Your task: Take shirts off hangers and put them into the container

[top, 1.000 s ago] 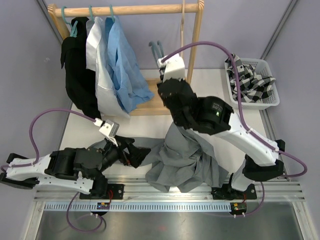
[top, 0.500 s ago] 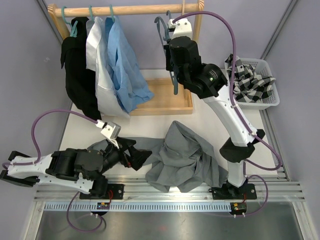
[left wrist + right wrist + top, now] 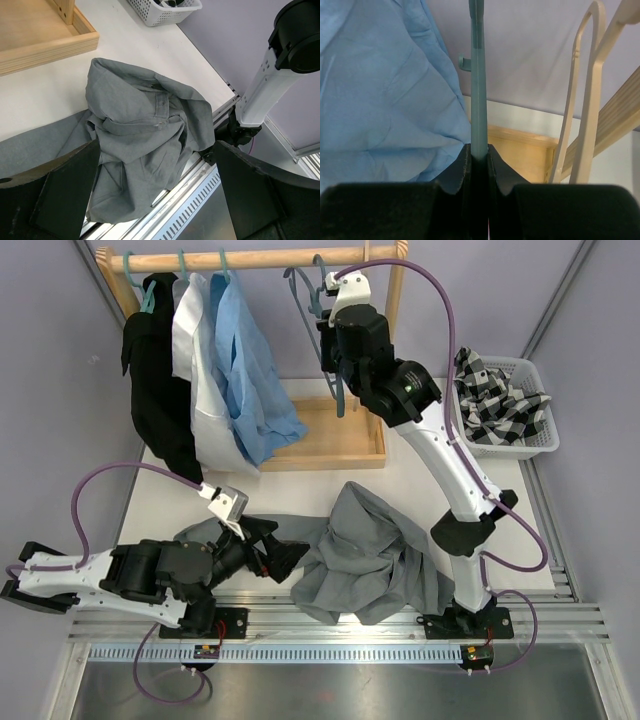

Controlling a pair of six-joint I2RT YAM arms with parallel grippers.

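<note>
Right gripper (image 3: 479, 155) clamps thin teal plastic hanger (image 3: 477, 75) beside wooden rail (image 3: 260, 258). Crumpled grey button-up shirt (image 3: 370, 560) lies at three o'clock of wide-open left gripper (image 3: 278, 545), the nearer arm. White lattice plastic basket (image 3: 508, 452) sits well apart, at two o'clock.

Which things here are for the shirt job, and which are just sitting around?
For the job: grey shirt, teal hanger, wooden rack.
Just around: checked shirt, black shirt, white shirt, light blue shirt, white basket, purple cables.
</note>
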